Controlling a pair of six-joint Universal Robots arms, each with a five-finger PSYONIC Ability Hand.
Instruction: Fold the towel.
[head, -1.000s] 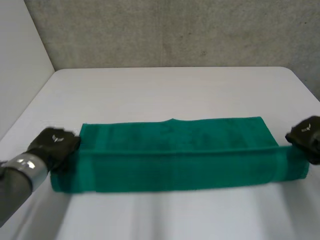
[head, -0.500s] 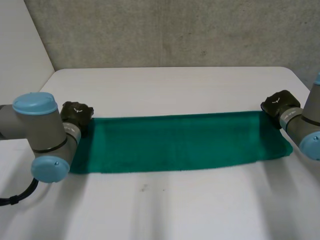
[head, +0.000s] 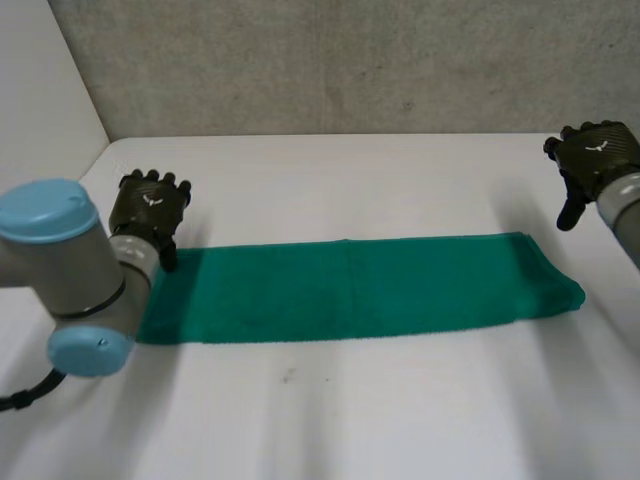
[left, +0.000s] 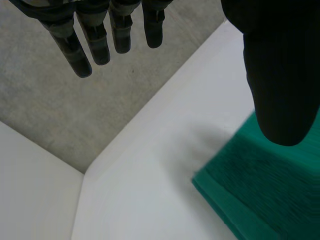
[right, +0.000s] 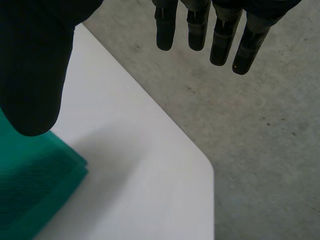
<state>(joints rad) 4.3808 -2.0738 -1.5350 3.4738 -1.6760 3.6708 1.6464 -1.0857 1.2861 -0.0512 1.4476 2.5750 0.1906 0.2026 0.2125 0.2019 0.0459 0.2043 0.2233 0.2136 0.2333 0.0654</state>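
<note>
Just beside the left hand (head: 150, 206) lies the towel (head: 360, 290).

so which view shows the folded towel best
The head view: the green towel lies there whole, a long folded strip across the white table. The left wrist view catches one end's corner, the right wrist view the other end's.

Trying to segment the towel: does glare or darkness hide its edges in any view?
Head view: even light, no glare; the towel contrasts clearly with the white table. Left wrist view: the left hand, dark, overlaps its edge. Right wrist view: the right hand likewise.
</note>
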